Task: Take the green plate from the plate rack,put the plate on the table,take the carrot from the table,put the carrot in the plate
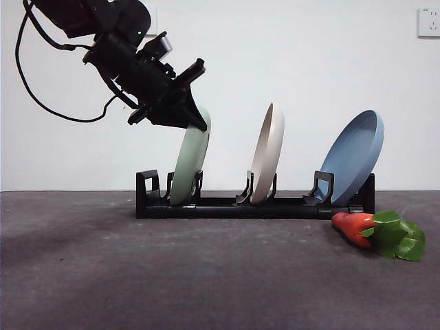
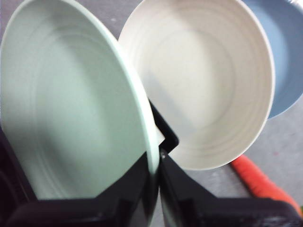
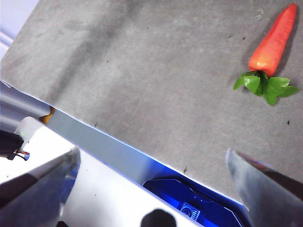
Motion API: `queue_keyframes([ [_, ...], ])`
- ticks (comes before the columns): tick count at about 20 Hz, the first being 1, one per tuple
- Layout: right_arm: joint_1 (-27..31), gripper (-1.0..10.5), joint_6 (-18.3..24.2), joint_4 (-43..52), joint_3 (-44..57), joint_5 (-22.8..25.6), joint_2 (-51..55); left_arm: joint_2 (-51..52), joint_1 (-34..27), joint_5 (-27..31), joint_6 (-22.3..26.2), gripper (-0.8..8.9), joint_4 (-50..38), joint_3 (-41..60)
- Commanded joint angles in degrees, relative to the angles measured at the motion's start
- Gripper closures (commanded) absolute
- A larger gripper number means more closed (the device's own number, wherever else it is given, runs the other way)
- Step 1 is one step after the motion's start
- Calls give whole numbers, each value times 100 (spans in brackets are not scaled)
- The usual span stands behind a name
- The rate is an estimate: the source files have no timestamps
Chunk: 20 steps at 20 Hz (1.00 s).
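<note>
Early in the task — only the grasp made. On the flat dark grey table, in the long black plastic plate rack, the round pale sage-green plate upright in its end slot, top rim clamped between the left gripper jaws. Lift and set-down pending. Well off from that gripper, stubby orange carrot untouched; right gripper spread wide, idle.
</note>
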<state>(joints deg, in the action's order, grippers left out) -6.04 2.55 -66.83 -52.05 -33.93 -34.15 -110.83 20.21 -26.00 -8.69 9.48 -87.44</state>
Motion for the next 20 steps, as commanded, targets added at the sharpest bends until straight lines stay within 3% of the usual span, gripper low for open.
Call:
queue_keyframes([
  [1, -7, 294, -33, 28, -2, 0, 2, 50, -11, -308, -404, 819, -2, 0],
  [16, -7, 294, -7, 28, -2, 136, 2, 1436, 7, -273, -452, 819, 245, -4],
  [20, -7, 294, -9, 28, -2, 136, 2, 2085, 177, -249, 184, 819, 1054, -4],
])
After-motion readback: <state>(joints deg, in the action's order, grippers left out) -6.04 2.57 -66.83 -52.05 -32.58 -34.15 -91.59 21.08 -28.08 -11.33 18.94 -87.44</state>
